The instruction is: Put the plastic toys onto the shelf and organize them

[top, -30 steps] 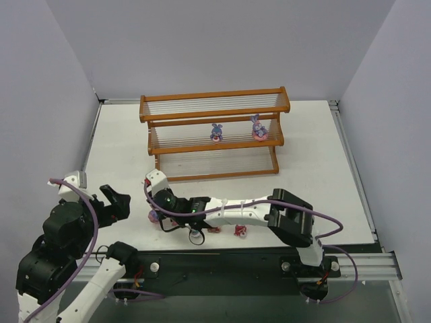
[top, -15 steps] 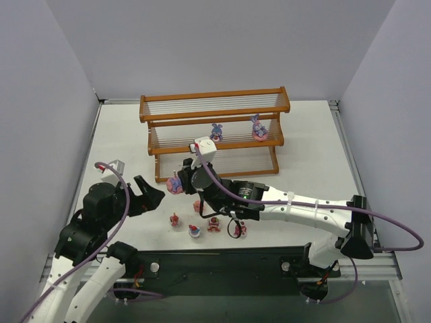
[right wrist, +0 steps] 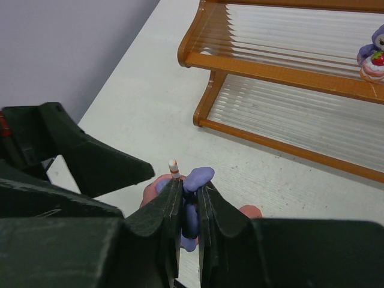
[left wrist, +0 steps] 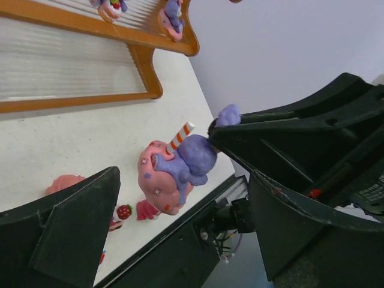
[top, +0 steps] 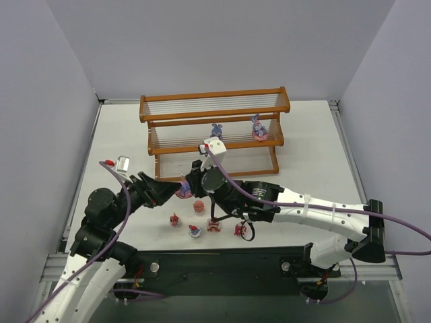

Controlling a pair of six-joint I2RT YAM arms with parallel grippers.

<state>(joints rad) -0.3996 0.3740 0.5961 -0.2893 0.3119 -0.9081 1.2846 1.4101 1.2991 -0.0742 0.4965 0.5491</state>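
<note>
From above, the right tool (top: 184, 188) is closed on a purple bunny (top: 180, 192), just in front of the left leg of the shelf (top: 215, 113) and well above the tabletop (top: 310, 168). The left tool (top: 163, 192) is spread wide, with its tips on either side of the bunny. Two other bunnies (top: 217, 132) sit on the shelf's middle tier, and loose toys (top: 199, 206) lie further in front of the shelf.

In the left wrist view, the bunny (left wrist: 174, 174) hangs tilted between the open fingers (left wrist: 78, 222) and touches neither. The right tool (left wrist: 219, 129) pinches only its head and ear.

In the right wrist view, the shut fingers (right wrist: 168, 210) hide most of the bunny (right wrist: 198, 177).

This looks like a handover, and the grip is thin and high. If the right tool lets go before the left closes, the bunny would likely drop or swing. The two tools are also close enough to knock each other.
</note>
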